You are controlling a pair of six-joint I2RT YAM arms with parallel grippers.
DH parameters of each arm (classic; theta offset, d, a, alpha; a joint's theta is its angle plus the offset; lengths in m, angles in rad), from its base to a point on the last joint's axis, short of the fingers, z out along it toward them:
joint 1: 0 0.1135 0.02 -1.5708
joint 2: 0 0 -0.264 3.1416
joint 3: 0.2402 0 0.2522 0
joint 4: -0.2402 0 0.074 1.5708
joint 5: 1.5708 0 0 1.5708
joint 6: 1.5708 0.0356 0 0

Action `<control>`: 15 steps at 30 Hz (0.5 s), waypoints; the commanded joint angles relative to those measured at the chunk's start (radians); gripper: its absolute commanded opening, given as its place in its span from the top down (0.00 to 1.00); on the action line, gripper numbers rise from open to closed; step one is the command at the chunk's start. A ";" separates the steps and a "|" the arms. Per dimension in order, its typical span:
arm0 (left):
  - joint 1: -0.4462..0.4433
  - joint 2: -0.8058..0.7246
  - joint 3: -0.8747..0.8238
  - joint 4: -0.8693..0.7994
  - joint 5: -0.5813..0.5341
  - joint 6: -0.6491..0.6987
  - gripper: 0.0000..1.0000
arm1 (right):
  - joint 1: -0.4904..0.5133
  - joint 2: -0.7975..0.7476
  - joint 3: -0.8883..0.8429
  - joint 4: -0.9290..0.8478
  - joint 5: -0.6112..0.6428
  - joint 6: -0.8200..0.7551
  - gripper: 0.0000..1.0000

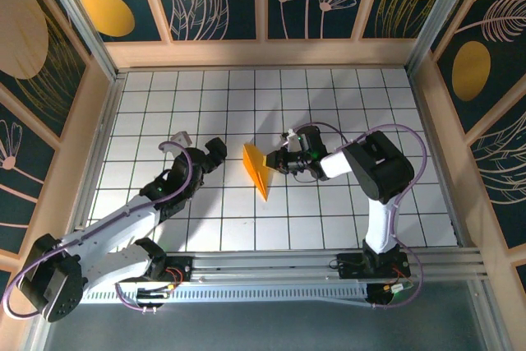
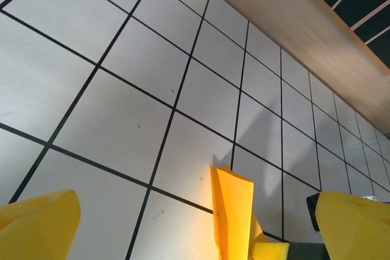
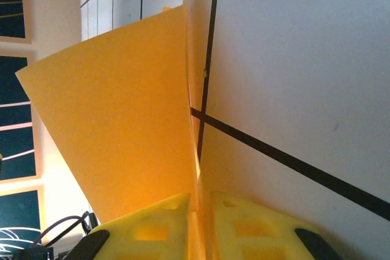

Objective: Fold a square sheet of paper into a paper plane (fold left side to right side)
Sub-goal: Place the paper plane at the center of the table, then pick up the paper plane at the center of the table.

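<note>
Found near the middle of the gridded tabletop (image 1: 329, 104): a folded paper (image 1: 258, 170), yellow-orange, tapering to a point toward the arm bases, with 1 flap standing up. Pinched at that flap's edge by the right tool (image 1: 282, 159), pads (image 3: 177, 235) nearly together with the sheet between. Spread wide on the left tool (image 1: 215, 151), just beside the paper and gripping nothing. Likely very light, limp, quick to crease or slide, so best taken at an edge or pressed flat along the crease. No brand, label or readable writing to report.
</note>
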 commanded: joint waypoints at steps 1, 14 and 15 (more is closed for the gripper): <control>0.009 0.015 0.000 0.008 0.021 -0.019 0.01 | -0.005 -0.048 0.002 -0.050 0.034 -0.055 0.83; 0.037 0.134 0.006 0.048 0.144 -0.048 0.01 | 0.002 -0.169 0.041 -0.299 0.167 -0.209 0.70; 0.039 0.137 0.005 0.049 0.148 -0.050 0.01 | 0.003 -0.181 0.049 -0.331 0.186 -0.229 0.69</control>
